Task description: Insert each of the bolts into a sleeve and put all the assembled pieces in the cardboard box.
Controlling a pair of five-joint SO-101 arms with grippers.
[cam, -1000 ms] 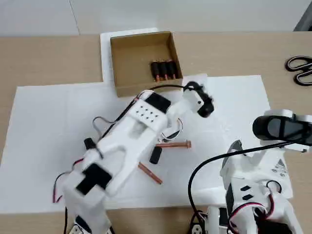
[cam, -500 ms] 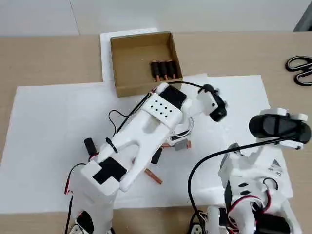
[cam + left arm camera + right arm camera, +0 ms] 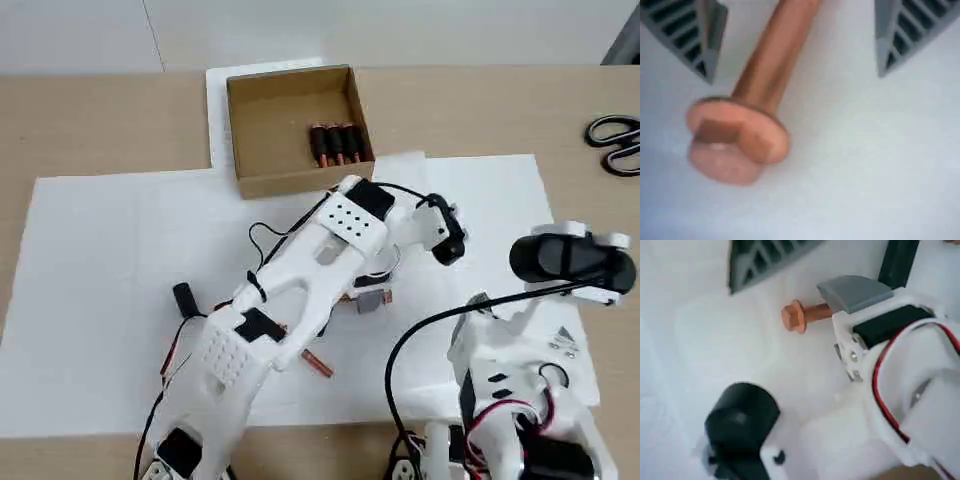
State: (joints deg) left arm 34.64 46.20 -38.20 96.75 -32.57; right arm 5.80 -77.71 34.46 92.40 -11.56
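Left end effector (image 3: 796, 72) gapes astride a bolt (image 3: 737, 142); cardboard box (image 3: 270, 125) holds three assembled pieces (image 3: 338, 143).

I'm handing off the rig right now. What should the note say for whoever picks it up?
Left pincer: open, straddling a copper bolt that lies on the white paper; not yet gripped.
Right pincer: over the paper near its own base; open or shut unclear.
Done: three assembled pieces lie in the cardboard box.
Loose: a second bolt near the paper's front edge; a black sleeve toward the paper's left side.
Left: grip this bolt, sleeve it, box it; likewise the second bolt.
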